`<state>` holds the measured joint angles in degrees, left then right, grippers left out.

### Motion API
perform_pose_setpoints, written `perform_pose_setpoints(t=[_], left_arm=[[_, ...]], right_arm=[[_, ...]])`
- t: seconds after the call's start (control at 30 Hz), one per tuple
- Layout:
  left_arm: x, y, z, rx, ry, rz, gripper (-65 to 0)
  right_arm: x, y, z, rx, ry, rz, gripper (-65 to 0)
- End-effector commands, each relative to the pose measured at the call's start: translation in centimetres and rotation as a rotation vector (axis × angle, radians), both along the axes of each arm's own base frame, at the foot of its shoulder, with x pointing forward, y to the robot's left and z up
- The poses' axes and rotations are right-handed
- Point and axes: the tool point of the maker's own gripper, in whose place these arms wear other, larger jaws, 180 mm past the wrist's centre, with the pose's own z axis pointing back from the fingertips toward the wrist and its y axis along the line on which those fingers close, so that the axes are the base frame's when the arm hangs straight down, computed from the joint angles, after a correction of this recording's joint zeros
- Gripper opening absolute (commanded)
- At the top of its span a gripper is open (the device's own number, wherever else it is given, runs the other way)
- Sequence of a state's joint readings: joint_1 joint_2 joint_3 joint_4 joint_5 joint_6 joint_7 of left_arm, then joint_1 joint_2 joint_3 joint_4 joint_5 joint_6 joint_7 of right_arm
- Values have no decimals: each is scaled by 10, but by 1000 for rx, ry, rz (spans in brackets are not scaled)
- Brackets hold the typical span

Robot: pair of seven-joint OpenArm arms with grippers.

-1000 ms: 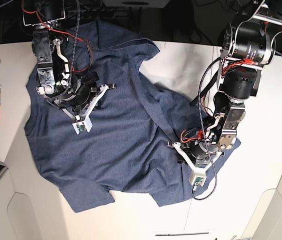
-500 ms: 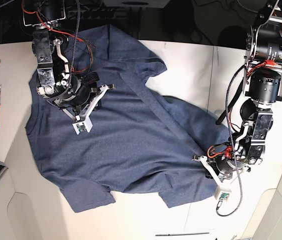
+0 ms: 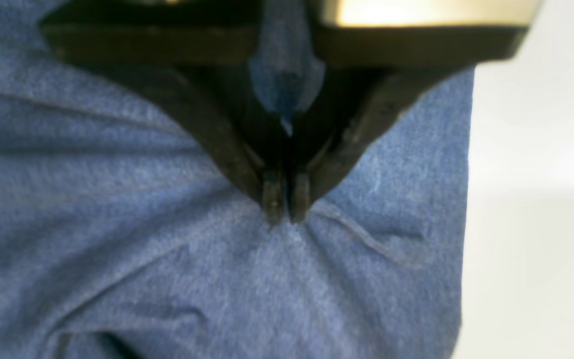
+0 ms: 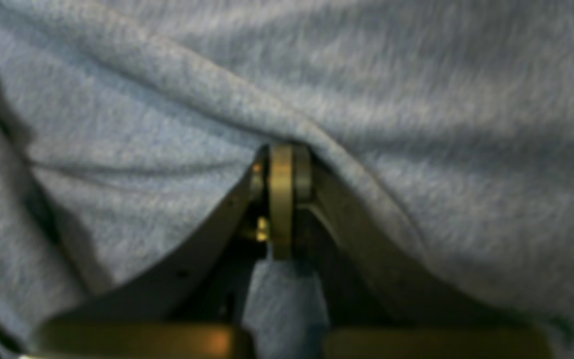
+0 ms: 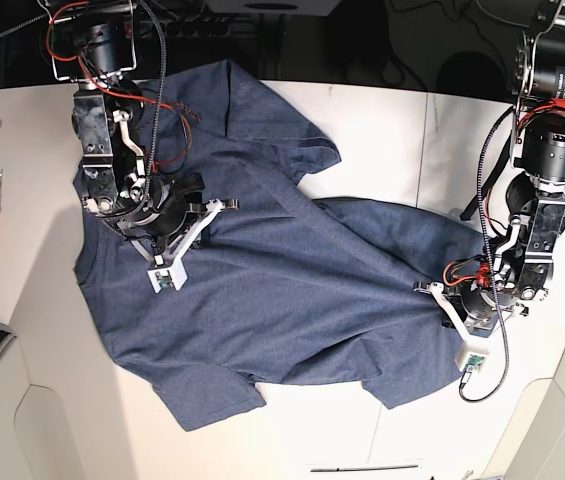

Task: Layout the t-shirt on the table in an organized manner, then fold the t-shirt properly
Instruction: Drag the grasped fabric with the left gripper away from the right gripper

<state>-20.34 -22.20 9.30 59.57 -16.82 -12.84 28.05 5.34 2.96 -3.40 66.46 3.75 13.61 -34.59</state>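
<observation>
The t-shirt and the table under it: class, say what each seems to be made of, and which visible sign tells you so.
The t-shirt: probably a soft cotton-type knit, matte; its heathered blue surface is speckled and gathers into soft wrinkles where the left gripper pinches it. The table: a smooth, hard off-white top, perhaps laminate or painted board; it looks even, faintly glossy, with a thin dark seam. The exact material stays uncertain.

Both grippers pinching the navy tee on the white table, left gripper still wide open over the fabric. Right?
Not quite: the left gripper is shut on the t-shirt, not open. The left wrist view shows its jaws closed together with a fold of cloth pinched between them. The right gripper is likewise shut on the shirt, which lies on the table.
</observation>
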Motion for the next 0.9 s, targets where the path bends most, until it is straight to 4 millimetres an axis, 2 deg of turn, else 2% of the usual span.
perform_pose_setpoints(t=[0.0, 0.13, 0.3, 0.5, 0.87], left_arm=[[16, 5, 24, 5, -71, 5, -650], [22, 12, 39, -8, -114, 30, -650], [20, 41, 56, -55, -146, 127, -650], [8, 45, 58, -215, -155, 133, -650], [-3, 61, 63, -285, -176, 142, -650]], right_arm=[[-28, -28, -24, -145, 140, -16, -650], [-25, -45, -30, -190, 163, -28, -650], [-27, -49, -30, -196, 169, -29, -650], [-26, -48, -30, -196, 168, -29, -650], [-26, -48, -30, -196, 168, -29, -650]])
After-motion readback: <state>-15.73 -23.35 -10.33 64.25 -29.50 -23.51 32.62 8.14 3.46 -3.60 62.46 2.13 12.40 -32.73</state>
